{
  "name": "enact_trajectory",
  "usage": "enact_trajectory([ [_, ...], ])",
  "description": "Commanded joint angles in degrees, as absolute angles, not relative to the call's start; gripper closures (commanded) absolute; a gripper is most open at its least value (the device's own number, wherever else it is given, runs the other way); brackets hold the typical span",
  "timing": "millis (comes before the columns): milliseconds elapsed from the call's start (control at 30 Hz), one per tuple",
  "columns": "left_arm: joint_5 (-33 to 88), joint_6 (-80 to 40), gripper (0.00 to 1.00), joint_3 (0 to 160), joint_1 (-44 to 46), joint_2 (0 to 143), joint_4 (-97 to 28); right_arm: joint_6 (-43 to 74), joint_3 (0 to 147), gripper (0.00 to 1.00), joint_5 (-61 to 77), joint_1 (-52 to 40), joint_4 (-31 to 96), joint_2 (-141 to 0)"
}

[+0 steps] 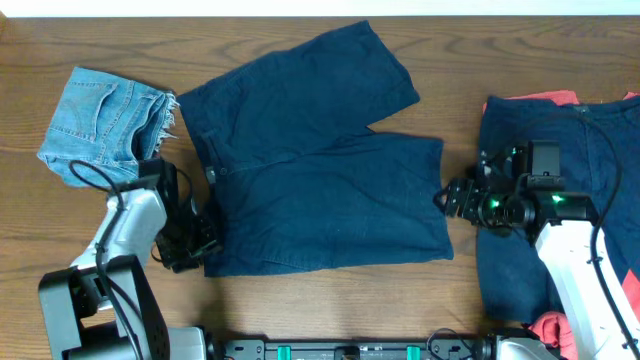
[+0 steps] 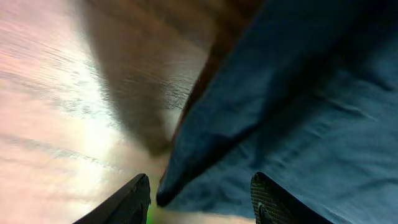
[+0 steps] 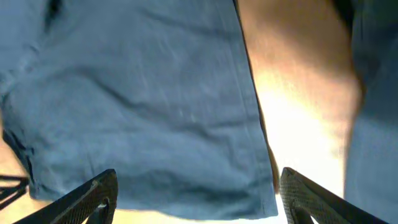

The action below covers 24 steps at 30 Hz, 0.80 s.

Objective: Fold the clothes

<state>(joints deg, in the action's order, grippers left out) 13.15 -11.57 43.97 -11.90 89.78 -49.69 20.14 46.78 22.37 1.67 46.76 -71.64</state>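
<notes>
Dark navy shorts (image 1: 320, 160) lie spread flat in the middle of the wooden table, waistband to the left, legs to the right. My left gripper (image 1: 192, 245) is open at the shorts' lower left corner; that corner (image 2: 186, 180) lies between its fingers (image 2: 202, 199). My right gripper (image 1: 450, 197) is open at the lower leg's hem; the hem corner (image 3: 249, 193) lies below its fingers (image 3: 196, 199). Folded light denim shorts (image 1: 105, 125) lie at the far left.
A pile of dark blue clothes (image 1: 560, 200) with red cloth (image 1: 545, 98) showing lies at the right, under the right arm. Bare wood (image 1: 80, 215) lies left of the navy shorts.
</notes>
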Motion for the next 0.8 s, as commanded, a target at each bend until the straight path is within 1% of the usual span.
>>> enact_trajectory([
  [0,12.6,-16.9,0.47,40.6,-12.1,89.7,-47.9,19.7,47.0,0.19,22.8,1.7,49.0,-72.4],
  [100,12.6,-19.4,0.58,38.3,-12.1,89.7,-45.5,19.7,46.9,0.21,22.5,1.8,50.9,-72.8],
  [233,12.6,-19.4,0.72,37.0,-12.1,89.7,-42.5,19.7,45.4,0.22,22.5,1.8,51.4,-73.4],
  [267,12.6,-19.4,0.79,37.0,-12.1,89.7,-42.5,19.7,44.9,0.22,22.5,1.8,51.5,-73.5],
  [300,12.6,-19.4,0.81,37.0,-12.1,89.7,-42.5,19.7,44.5,0.23,22.5,1.8,51.4,-73.7],
  [333,12.6,-19.4,0.89,37.0,-12.1,89.7,-42.6,19.7,43.9,0.23,22.5,1.8,51.4,-74.0],
  [367,12.7,-19.4,0.93,37.0,-12.1,89.7,-42.9,19.7,43.4,0.23,22.5,1.8,51.2,-74.2],
  [467,13.4,-19.4,0.94,37.1,-12.1,89.7,-44.5,19.7,41.4,0.23,22.5,1.8,50.5,-74.7],
  [633,14.4,-19.4,0.94,39.0,-12.1,89.7,-48.4,22.1,37.7,0.28,22.5,1.8,48.7,-75.6],
  [767,14.4,-19.2,0.94,41.7,-12.1,89.6,-51.4,25.6,34.5,0.43,22.5,1.8,47.9,-76.1],
])
